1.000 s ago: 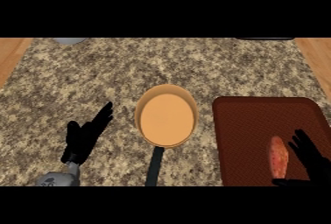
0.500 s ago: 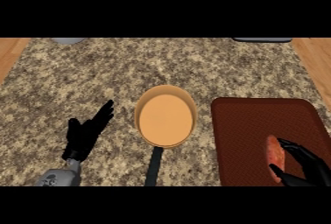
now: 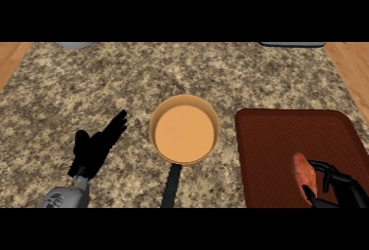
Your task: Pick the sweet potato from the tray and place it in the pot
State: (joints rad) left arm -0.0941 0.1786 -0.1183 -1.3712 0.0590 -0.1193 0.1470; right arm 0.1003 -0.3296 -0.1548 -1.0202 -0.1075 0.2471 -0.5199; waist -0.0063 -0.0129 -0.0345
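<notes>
Speckled brown-grey granite counter (image 3: 86, 88) fills the view, with wood strips at its left and right edges.

A dark red-brown rectangular tray (image 3: 296, 132) sits at the counter's near-right, its near edge cut off by the view. It is on the right hand's side, so that hand looks to be the one doing the work.

A round tan-orange pot (image 3: 184, 132) stands mid-counter, just beside the tray's left edge but not touching it. Its black straight handle (image 3: 172, 188) points to the near edge. Nothing is in the pot and its mouth is open upward, so the carry across looks short.

The black left hand (image 3: 95, 151) is at the counter's near-left, well apart from the pot. Its fingers are straight and together and it holds nothing. It is resting and has no part in this step.

The black right hand (image 3: 344, 188) is at the tray's near-right corner. Its fingers and thumb are curled in toward the left, wrapping the sweet potato's right side. That reads as a grasp, taken from the side because the thing lies low.

The reddish-orange oblong sweet potato (image 3: 302, 172) is on the tray near its near edge, lying lengthwise front to back. Whether it is lifted off the tray floor I cannot tell.

My judgement is that this is the grasp stage, with lifting and moving to the pot yet to be done.

At the far edge are a small grey rounded object (image 3: 75, 45) on the left and a dark flat object (image 3: 292, 44) on the right, both cropped.
</notes>
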